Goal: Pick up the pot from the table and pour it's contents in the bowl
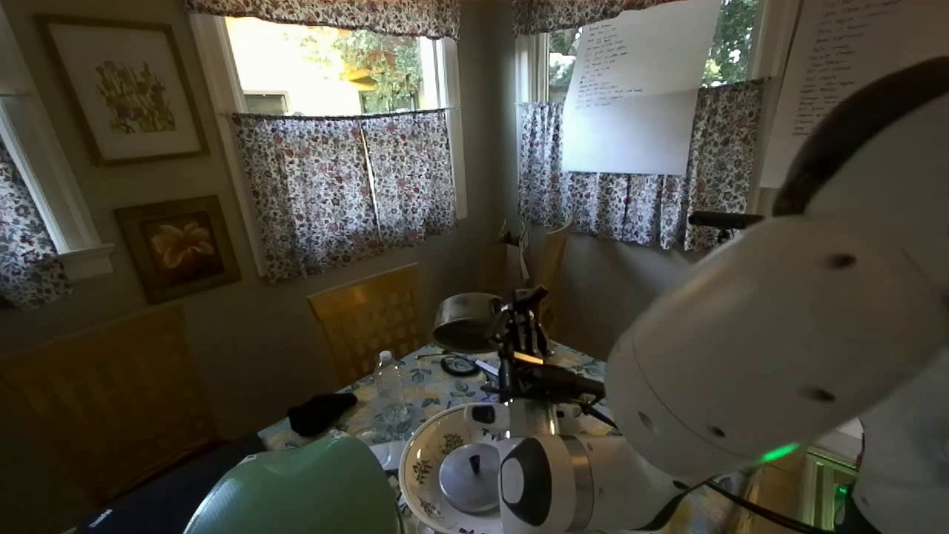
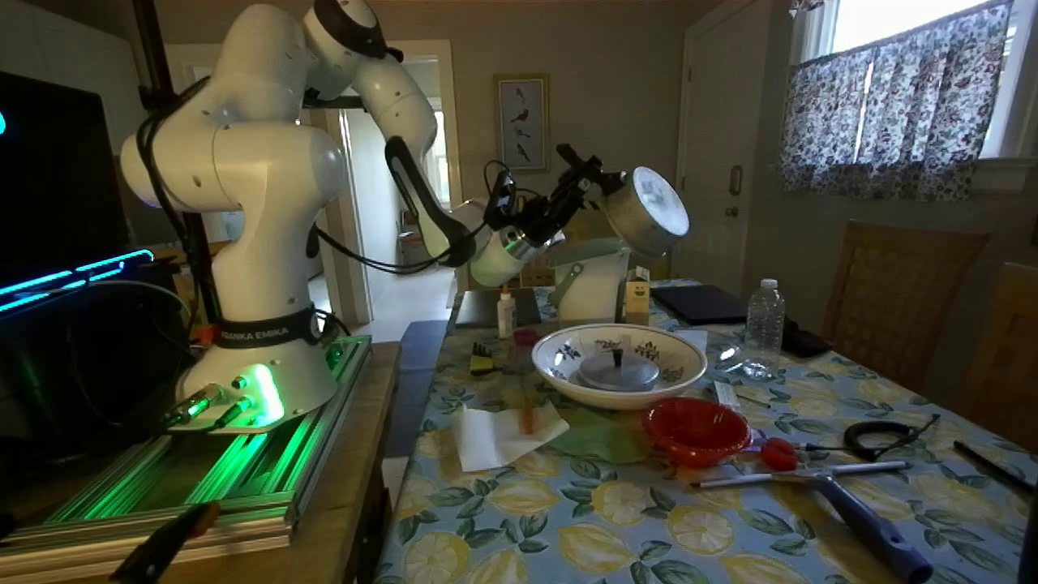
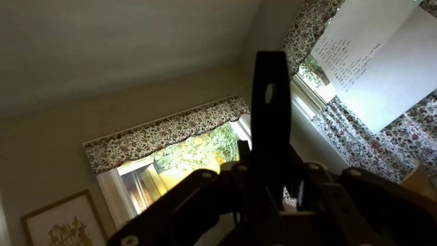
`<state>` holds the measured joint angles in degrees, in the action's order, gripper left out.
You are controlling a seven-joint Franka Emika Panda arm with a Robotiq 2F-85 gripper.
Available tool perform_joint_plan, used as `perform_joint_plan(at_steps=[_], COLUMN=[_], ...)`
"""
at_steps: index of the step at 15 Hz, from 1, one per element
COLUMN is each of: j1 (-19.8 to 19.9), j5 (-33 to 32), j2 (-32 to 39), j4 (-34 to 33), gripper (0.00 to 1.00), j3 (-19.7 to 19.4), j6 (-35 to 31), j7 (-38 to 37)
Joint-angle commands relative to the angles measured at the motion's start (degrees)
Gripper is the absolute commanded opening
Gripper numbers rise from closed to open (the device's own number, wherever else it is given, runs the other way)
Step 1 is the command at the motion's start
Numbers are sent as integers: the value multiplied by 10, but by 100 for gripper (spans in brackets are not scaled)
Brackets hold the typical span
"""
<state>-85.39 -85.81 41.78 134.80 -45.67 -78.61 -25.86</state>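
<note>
- in an exterior view, the pot [image 1: 461,325] hangs in the air, seen against the far corner of the table [image 1: 424,386]; lower down, the patterned white bowl [image 1: 421,454] holds a knobbed lid [image 1: 463,486].
- in an exterior view, the pot tilts, held by the clamped fingers [image 2: 577,191]; a clear plastic bottle [image 2: 764,332] stands near the table's right edge, a white squeeze bottle [image 2: 506,316] near its left edge.
- in the wrist view, the pot's black handle [image 3: 272,119] points up, pinched between the fingers.
</note>
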Motion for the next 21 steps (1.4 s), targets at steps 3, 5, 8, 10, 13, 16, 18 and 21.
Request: perform_joint_plan(at_steps=[3,5,8,10,13,16,18,21], j1=[230,315,421,478,544,593,616,643], j5=[-83,-99,-102,-103,-104,-103,-98,-85], j2=[-116,-134,-152,-154,-157,-163,-168,-193], j4=[-10,-12,-15,-18,-18,-16,-16,-9], gripper=[6,6,6,6,6,6,6,6], j3=[219,302,404,457,521,569,589,613], j6=[130,161,183,191,198,198,190,176], j7=[-7,-10,-16,-22,-27,-32,-43,-72])
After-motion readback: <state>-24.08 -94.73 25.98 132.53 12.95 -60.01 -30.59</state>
